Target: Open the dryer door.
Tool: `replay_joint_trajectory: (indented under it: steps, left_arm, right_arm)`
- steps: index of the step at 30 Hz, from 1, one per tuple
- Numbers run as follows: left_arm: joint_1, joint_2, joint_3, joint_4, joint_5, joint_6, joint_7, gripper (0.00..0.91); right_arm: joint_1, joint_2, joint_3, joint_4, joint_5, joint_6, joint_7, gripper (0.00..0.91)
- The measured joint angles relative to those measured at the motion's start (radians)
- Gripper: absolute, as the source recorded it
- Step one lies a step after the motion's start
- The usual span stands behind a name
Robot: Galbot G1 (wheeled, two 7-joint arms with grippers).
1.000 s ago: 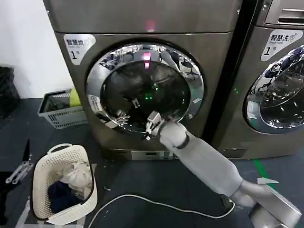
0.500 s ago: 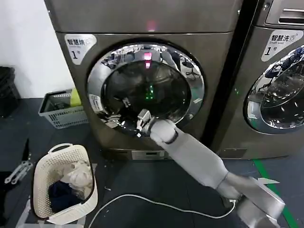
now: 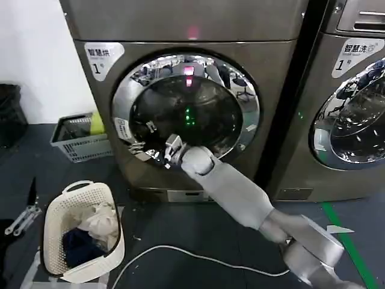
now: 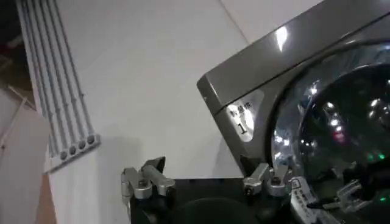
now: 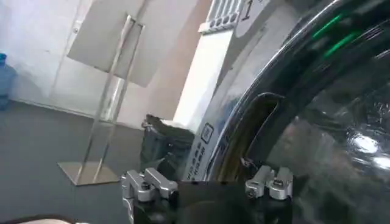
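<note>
The dryer door (image 3: 198, 102) is a round, chrome-ringed pane of dark glass on the front of the grey machine marked 1, and it lies flush against that front. A small white sticker (image 3: 122, 128) sits on the ring's left side. My right gripper (image 3: 170, 150) is at the ring's lower left, close against the chrome. In the right wrist view, the right gripper (image 5: 207, 178) is open, with the sticker (image 5: 201, 155) and a dark gap along the ring's edge (image 5: 256, 131) just ahead. My left gripper (image 4: 204, 173) is open and holds nothing, off to the machine's left, with the door (image 4: 341, 122) beyond.
A white laundry basket (image 3: 55, 211) with clothes stands on the floor at lower left. A grey crate (image 3: 75, 150) sits by the wall. A white cable (image 3: 192, 259) runs across the dark floor. A second chrome-doored machine (image 3: 355, 114) stands to the right.
My right arm has swept left along the lower part of the door, carrying the gripper from the bottom centre of the ring to its lower left. The door has not moved.
</note>
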Motion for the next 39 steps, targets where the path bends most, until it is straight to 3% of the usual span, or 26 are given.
replay_joint_trajectory:
  steps: [7, 15, 27, 39]
  left_arm:
    - [-0.001, 0.000, 0.000, 0.002, 0.000, 0.000, 0.000, 0.907]
    - [-0.003, 0.001, 0.000, 0.005, 0.000, -0.001, 0.000, 0.907]
    - [-0.007, 0.007, -0.006, 0.017, 0.000, -0.001, 0.001, 0.907]
    - [-0.090, 0.110, -0.122, 0.164, 0.057, 0.020, 0.035, 0.907]
  right_arm:
    - [0.000, -0.002, -0.001, 0.001, 0.003, 0.006, -0.007, 0.907]
    - [0.003, -0.031, -0.016, 0.011, 0.065, 0.081, -0.166, 0.907]
    - [-0.005, -0.087, -0.047, 0.081, 0.104, 0.147, -0.304, 0.907]
    - [-0.070, -0.222, -0.043, 0.223, 0.185, 0.233, -0.513, 0.907]
